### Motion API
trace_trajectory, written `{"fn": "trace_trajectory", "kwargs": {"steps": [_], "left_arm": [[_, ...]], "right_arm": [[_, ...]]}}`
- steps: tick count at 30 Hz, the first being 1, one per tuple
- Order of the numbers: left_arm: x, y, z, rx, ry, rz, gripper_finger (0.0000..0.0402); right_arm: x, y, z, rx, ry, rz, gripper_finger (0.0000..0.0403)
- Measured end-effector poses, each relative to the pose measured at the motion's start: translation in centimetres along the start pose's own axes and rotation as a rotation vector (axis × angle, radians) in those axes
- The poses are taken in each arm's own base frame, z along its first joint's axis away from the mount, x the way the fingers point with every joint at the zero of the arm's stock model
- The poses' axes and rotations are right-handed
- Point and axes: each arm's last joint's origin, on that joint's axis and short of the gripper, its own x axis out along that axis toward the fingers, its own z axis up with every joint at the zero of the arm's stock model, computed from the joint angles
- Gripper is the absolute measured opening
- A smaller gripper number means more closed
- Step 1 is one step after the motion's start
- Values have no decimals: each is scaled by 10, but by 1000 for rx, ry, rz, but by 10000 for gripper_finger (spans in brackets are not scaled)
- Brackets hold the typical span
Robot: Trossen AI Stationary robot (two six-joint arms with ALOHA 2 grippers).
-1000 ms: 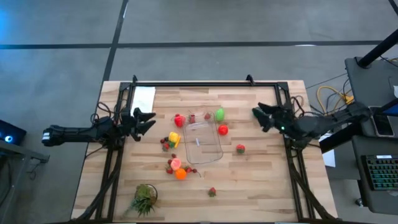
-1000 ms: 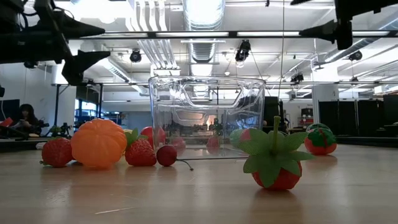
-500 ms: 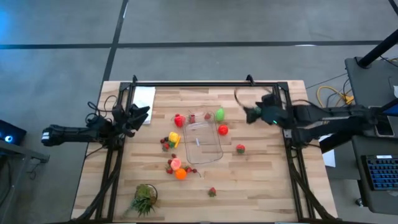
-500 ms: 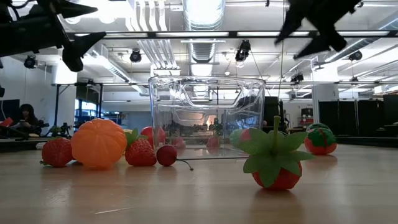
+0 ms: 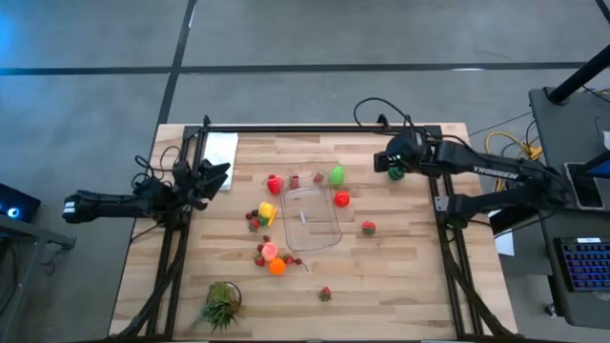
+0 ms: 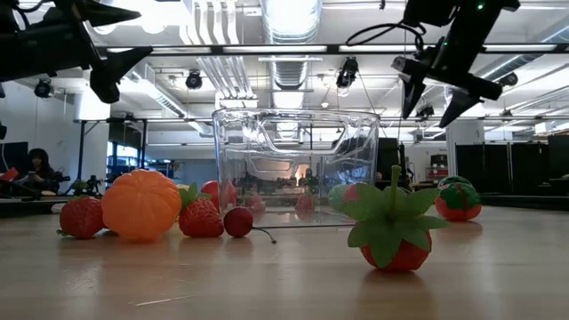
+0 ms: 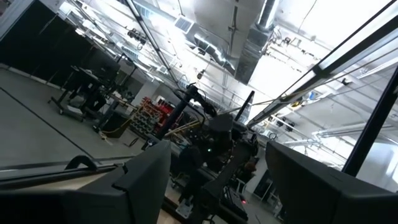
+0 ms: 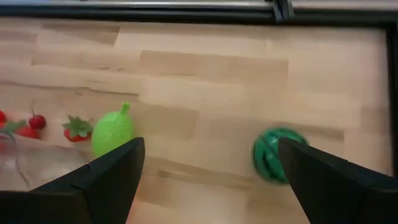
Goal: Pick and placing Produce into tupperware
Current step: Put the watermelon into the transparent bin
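Clear tupperware (image 5: 313,217), green striped melon (image 8: 277,163), orange fruit (image 6: 140,205)

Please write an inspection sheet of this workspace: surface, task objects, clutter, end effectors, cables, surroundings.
Surface: wooden table, dry, no spill seen.
Task objects: clear tupperware upright at centre; produce scattered around it, such as an orange piece, a green piece, a red strawberry and a small watermelon.
Clutter: leafy tuft at the near left; white paper sheet at the far left corner.
End effectors: left end effector open, empty, at the left edge; right end effector open, above the watermelon, holding nothing.
Cables: black loop by the right arm; yellow cables off the table.
Surroundings: keyboard at right; a person sits far behind.
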Motion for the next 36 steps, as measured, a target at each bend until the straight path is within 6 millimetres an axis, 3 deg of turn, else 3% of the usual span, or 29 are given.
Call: {"fn": "trace_trajectory", "kwargs": {"steps": [13, 19, 27, 36], "left_arm": [[0, 0, -1, 2, 7, 3, 249], [1, 1, -2, 6, 16, 8, 249], [1, 1, -3, 8, 22, 11, 249], [2, 1, -4, 11, 31, 15, 249]], "right_arm": [[-2, 30, 29, -101, -89, -64, 359], [8, 36, 27, -137, 41, -108, 359], [54, 11, 14, -92, 339, -303, 359], [66, -11, 8, -113, 369, -323, 359]]}}
